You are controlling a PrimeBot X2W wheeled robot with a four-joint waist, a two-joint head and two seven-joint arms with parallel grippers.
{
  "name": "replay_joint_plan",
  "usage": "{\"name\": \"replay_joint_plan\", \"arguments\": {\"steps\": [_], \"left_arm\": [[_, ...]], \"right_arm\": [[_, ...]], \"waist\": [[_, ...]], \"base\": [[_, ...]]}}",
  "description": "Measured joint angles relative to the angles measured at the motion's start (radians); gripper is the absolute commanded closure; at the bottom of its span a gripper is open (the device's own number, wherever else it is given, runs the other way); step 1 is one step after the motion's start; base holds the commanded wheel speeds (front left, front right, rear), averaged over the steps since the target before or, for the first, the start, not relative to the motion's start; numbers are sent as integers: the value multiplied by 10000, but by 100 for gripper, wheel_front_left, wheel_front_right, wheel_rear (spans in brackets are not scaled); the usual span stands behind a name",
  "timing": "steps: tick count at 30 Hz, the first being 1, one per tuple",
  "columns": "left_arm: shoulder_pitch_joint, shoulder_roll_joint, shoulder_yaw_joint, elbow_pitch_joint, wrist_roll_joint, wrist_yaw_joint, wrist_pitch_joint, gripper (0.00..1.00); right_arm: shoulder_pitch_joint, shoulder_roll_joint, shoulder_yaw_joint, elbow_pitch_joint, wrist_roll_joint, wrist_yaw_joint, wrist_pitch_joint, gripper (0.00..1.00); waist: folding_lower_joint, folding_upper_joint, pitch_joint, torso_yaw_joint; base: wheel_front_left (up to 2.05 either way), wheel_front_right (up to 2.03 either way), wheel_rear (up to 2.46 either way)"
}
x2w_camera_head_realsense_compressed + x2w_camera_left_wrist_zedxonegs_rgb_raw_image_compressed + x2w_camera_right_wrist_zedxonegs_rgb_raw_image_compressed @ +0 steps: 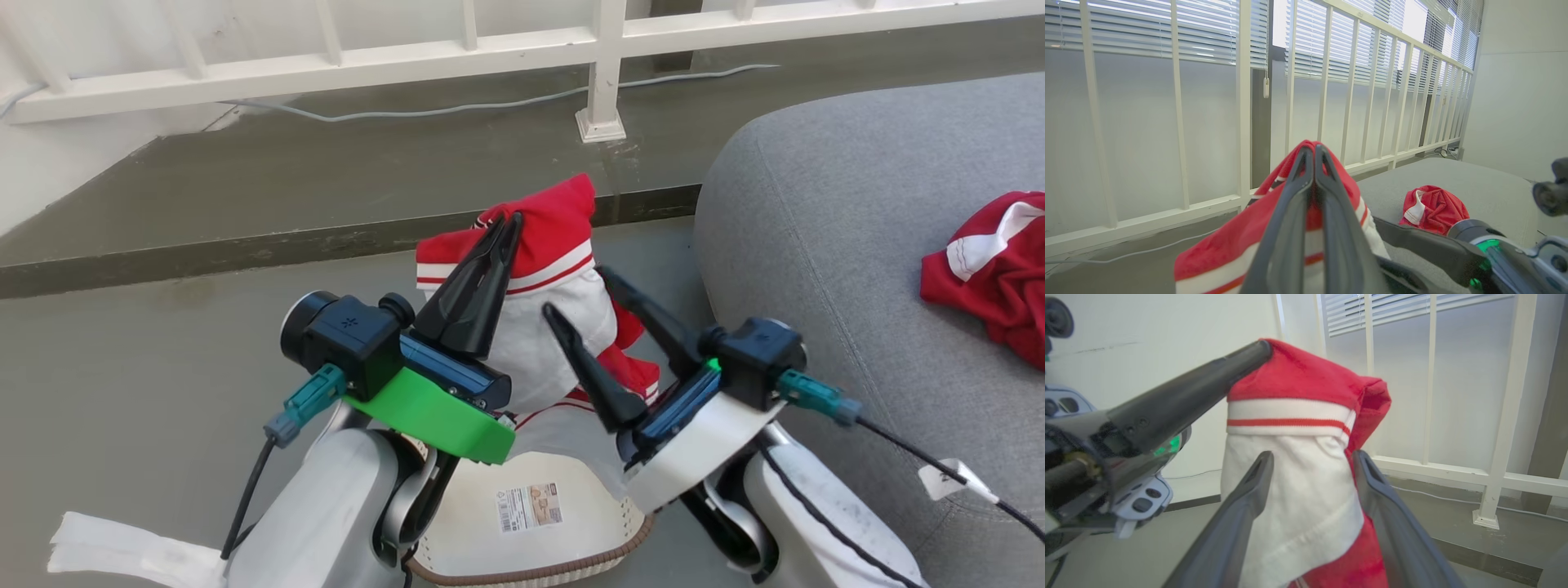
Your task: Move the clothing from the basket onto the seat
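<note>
My left gripper [510, 222] is shut on the top edge of a piece of clothing [555, 245], red with white stripes and a white lower part. It hangs lifted above the cream basket [571, 531], whose brown rim and label sticker show at the bottom. In the left wrist view the shut left gripper [1314, 149] pinches the red clothing [1229, 245]. My right gripper [578, 292] stands open just right of the hanging cloth. In the right wrist view the right gripper [1312, 457] has its jaws spread wide on either side of the white part of the clothing [1298, 490]. The grey seat [816, 204] lies to the right.
Another red and white garment [996, 269] lies on the seat, also seen as a red heap [1437, 208]. A white railing [604, 73] and a grey cable [457, 106] run along a raised floor step behind. A white cloth strip [122, 555] lies on the floor at lower left.
</note>
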Motion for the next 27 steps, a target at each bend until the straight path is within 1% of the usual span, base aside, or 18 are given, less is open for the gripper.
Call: {"name": "replay_joint_plan", "arguments": {"steps": [6, 10, 11, 12, 24, 25, 26, 27], "left_arm": [[0, -2, -96, -132, 15, 6, 0, 100], [0, -2, -247, -276, 15, 6, 2, 100], [0, -2, -276, -299, 15, 6, 6, 100], [0, -2, -293, -313, 15, 6, 10, 100], [13, -2, -339, -349, 13, 6, 98, 100], [15, -2, -337, -355, 15, 6, 98, 93], [17, 2, -339, -355, 15, 6, 104, 54], [17, 2, -337, -357, 15, 6, 134, 0]], "right_arm": [[151, -33, 268, 376, 146, 0, 384, 0], [135, -54, 332, 493, 217, 0, 414, 0], [126, -50, 347, 495, 245, 0, 414, 55], [115, -50, 351, 500, 245, 0, 414, 100], [81, -50, 362, 602, 539, 0, 401, 100], [79, -54, 355, 604, 560, 0, 399, 100], [75, -63, 343, 606, 596, 0, 397, 100], [67, -81, 336, 610, 610, 0, 366, 100]], "waist": [[0, 0, -22, 52], [0, 0, -32, 90], [0, 0, -33, 100], [0, 0, -33, 111], [0, 0, -2, 176], [0, 0, 1, 173], [0, 0, 4, 169], [0, 0, 7, 165]], "base": [[0, 0, 0], [0, 0, 0], [0, 0, 0], [0, 0, 0], [0, 0, 0], [0, 0, 0], [0, 0, 0], [0, 0, 0]]}}
